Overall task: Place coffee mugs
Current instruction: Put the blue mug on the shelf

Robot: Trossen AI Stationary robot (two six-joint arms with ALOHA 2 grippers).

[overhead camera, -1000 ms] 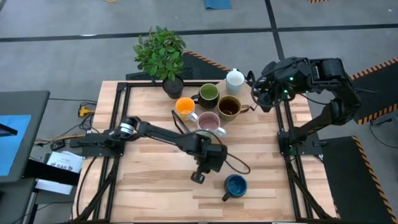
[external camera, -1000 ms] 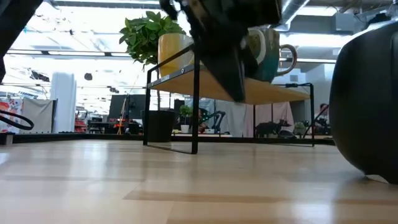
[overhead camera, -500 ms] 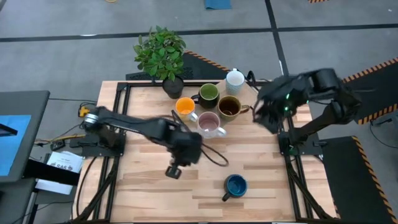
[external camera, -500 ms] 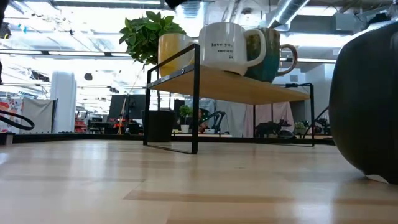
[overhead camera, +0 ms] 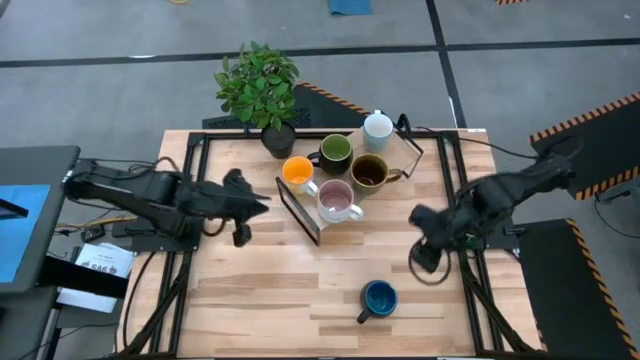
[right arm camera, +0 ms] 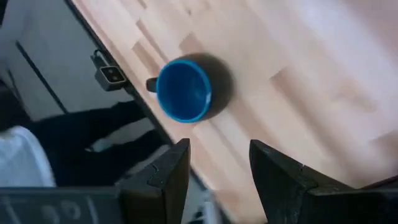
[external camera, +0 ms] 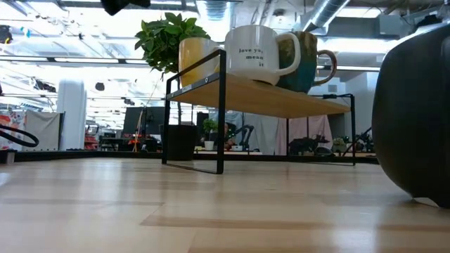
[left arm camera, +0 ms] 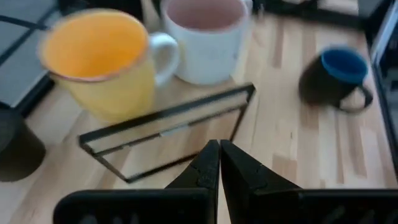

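Note:
Five mugs stand on a low wooden shelf point(overhead camera: 300, 210) with a black frame: orange point(overhead camera: 297, 172), dark green point(overhead camera: 335, 150), white point(overhead camera: 378, 127), brown-olive point(overhead camera: 368, 171) and pale pink point(overhead camera: 336, 198). The dark blue mug point(overhead camera: 378, 297) stands on its base on the table near the near edge. My left gripper point(overhead camera: 255, 203) is shut, left of the shelf, pointing at the orange mug point(left arm camera: 99, 62) and pink mug point(left arm camera: 205, 37). My right gripper point(overhead camera: 422, 258) is open, above and to the right of the blue mug point(right arm camera: 183, 90).
A dark pot with a green plant point(overhead camera: 262, 90) stands at the table's far edge, left of the shelf. Black frame rails point(overhead camera: 465, 270) run along the table's left and right sides. In the low view the blue mug point(external camera: 415, 112) looms at the right and the shelf point(external camera: 267, 95) stands behind.
My left arm has pulled back from the table's middle toward the left edge, fingers staying shut, and has left the space in front of the shelf. My right arm has swung from above the far right corner toward the near edge and down toward the blue mug. No mug has moved.

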